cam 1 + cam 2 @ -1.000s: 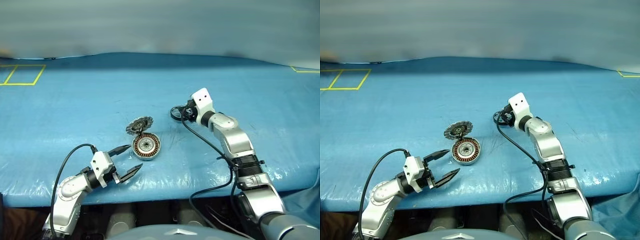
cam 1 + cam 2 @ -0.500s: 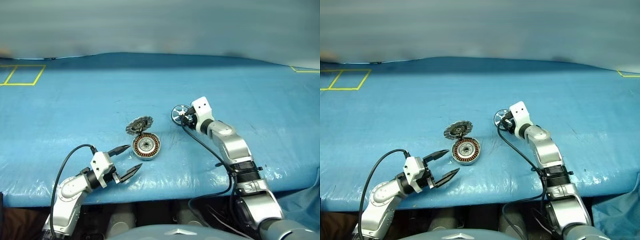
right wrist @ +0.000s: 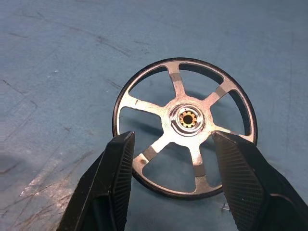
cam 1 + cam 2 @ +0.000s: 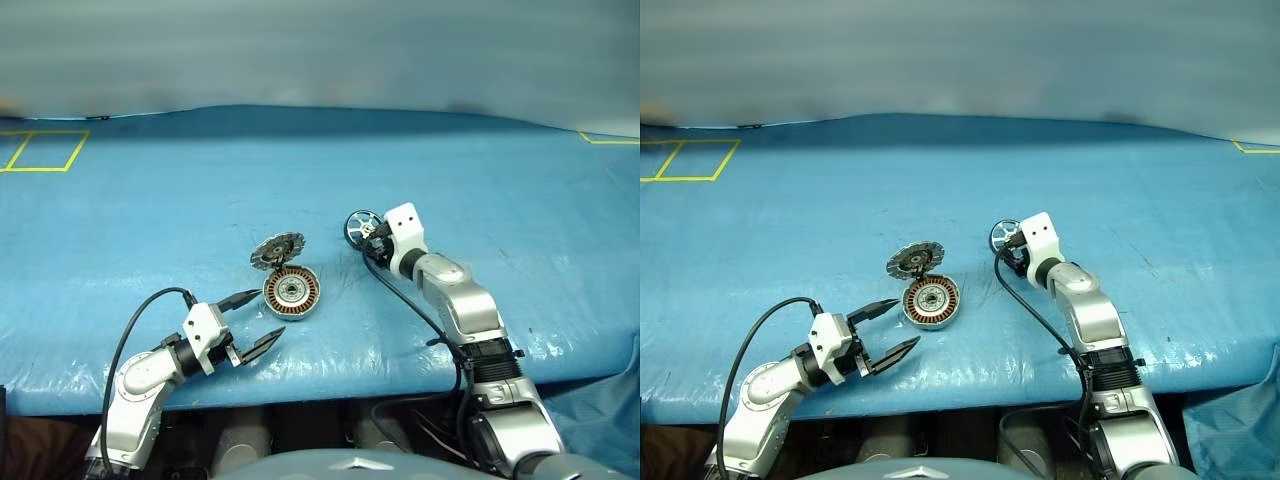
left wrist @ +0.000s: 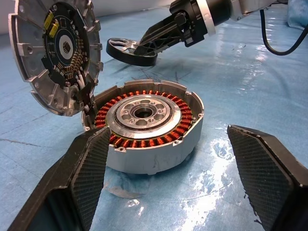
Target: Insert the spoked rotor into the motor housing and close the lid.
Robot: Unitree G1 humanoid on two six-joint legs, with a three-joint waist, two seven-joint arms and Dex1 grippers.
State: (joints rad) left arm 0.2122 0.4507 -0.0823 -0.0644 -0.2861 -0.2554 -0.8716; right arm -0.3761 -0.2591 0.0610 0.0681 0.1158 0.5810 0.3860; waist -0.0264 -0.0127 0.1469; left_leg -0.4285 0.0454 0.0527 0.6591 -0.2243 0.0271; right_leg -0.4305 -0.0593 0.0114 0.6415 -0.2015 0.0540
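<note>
A big blue cover [image 4: 150,200] lies over the table. Near the middle sits the motor housing [image 4: 292,292], a short round silver cup with copper wire all around the inside and a pale hub in its center. Its lid [image 4: 277,250] is flipped open. The lid stands up on the far-left side of the housing, joined to it at the edge, with its toothed inner face showing.

The left gripper [image 4: 252,322] is at the near left, close to the housing but not touching it. Its two black fingers [image 5: 91,168] are spread wide apart and hold nothing. From the left wrist view, the housing sits just past the open fingers.

The spoked rotor [image 3: 185,126] is to the right of the housing and a little farther away, well apart from it. It is a thin black ring with silver spokes, like a tiny wheel. The right gripper [image 3: 178,163] has its fingers closed partway on the near edge of the ring and grips it, held above the cover and tilted.

Yellow tape lines [image 4: 45,150] mark a box at the far left.
</note>
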